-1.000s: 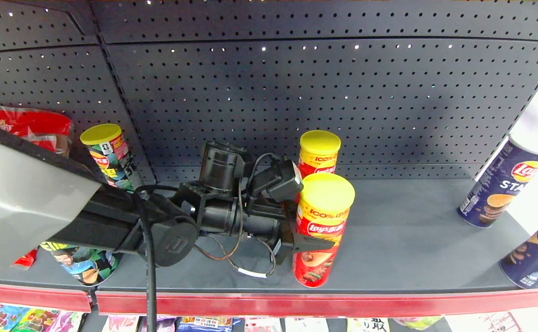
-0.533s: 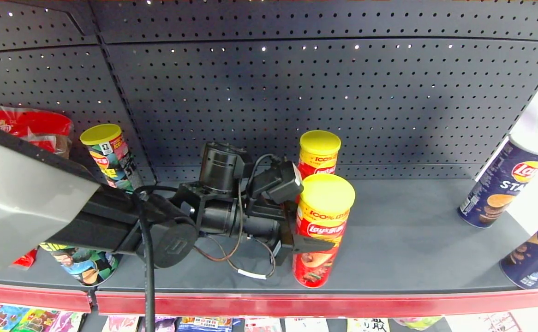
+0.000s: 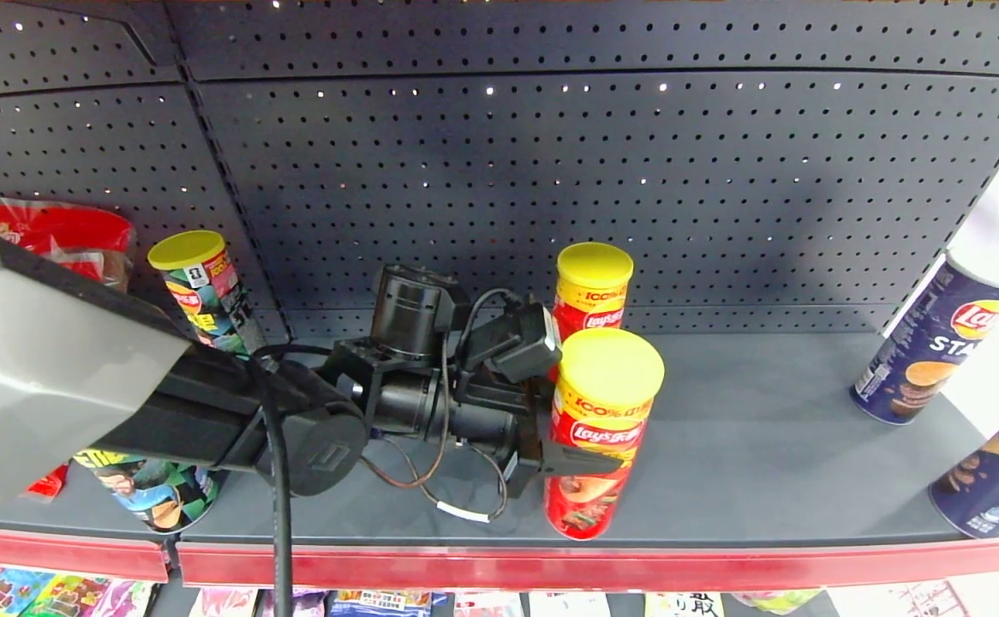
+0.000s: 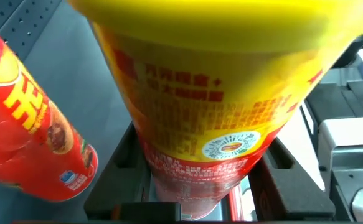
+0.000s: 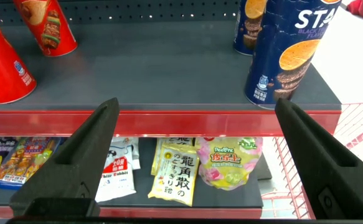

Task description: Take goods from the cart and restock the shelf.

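A red chip can with a yellow lid (image 3: 604,420) leans slightly near the front edge of the grey shelf (image 3: 765,446), its base low over the shelf. My left gripper (image 3: 592,441) is shut on its middle from the left. In the left wrist view the can (image 4: 212,112) stands between the black fingers (image 4: 116,180). A second, matching can (image 3: 592,287) stands upright behind it, close to the pegboard, and shows as a can (image 4: 32,137) in the left wrist view too. My right gripper (image 5: 193,180) hangs open in front of the shelf's red edge strip (image 5: 169,115), with nothing in it.
Two dark blue chip cans (image 3: 928,343) (image 3: 992,480) stand at the shelf's right end. On the left are two colourful cans (image 3: 200,287) (image 3: 152,488) and a red bag (image 3: 58,236). The grey shelf is bare between the red and blue cans. Snack packets (image 5: 228,162) lie on the lower shelf.
The held can has shifted slightly right and down with my left gripper and leans a little more. Nothing else has moved.
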Controlling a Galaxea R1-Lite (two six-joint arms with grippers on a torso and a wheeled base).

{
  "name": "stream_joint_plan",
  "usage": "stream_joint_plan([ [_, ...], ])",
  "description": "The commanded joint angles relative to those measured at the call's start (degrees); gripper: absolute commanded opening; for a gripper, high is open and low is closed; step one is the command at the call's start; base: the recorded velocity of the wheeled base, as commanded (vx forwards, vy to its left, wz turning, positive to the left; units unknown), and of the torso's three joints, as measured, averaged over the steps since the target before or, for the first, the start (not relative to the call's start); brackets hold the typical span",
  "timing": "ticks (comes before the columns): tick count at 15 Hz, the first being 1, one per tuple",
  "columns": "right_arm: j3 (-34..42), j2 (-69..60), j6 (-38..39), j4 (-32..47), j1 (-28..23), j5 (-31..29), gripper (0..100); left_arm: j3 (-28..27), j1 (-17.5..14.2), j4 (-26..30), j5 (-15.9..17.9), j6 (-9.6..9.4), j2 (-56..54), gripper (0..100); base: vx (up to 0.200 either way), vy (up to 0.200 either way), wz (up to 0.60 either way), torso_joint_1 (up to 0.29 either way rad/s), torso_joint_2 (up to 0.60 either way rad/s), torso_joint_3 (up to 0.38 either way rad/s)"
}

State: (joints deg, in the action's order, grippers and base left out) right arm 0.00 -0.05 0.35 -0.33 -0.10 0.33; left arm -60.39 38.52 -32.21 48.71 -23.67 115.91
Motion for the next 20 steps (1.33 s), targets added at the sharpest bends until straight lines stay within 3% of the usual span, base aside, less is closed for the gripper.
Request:
stream_joint_plan([
  [1, 0.0, 0.0, 0.0, 0.0, 0.0, 0.0, 100, -0.1, 0.0, -0.1, 0.5, 0.03, 0.1, 0, 0.000, 0.000, 0.00, 0.000, 0.00, 0.000],
  [10, 0.0, 0.0, 0.0, 0.0, 0.0, 0.0, 100, -0.1, -0.6, 0.0, 0.2, -0.06, 0.7, 0, 0.000, 0.000, 0.00, 0.000, 0.00, 0.000],
  [11, 0.0, 0.0, 0.0, 0.0, 0.0, 0.0, 100, -0.1, -0.6, 0.0, 0.2, -0.06, 0.7, 100, 0.000, 0.000, 0.00, 0.000, 0.00, 0.000],
  [17, 0.0, 0.0, 0.0, 0.0, 0.0, 0.0, 100, 0.8, -1.1, 0.0, 0.0, -0.06, 0.2, 100, 0.000, 0.000, 0.00, 0.000, 0.00, 0.000],
  [20, 0.0, 0.0, 0.0, 0.0, 0.0, 0.0, 100, 5.5, -1.6, -0.1, -0.5, -0.06, -2.3, 100, 0.000, 0.000, 0.00, 0.000, 0.00, 0.000],
])
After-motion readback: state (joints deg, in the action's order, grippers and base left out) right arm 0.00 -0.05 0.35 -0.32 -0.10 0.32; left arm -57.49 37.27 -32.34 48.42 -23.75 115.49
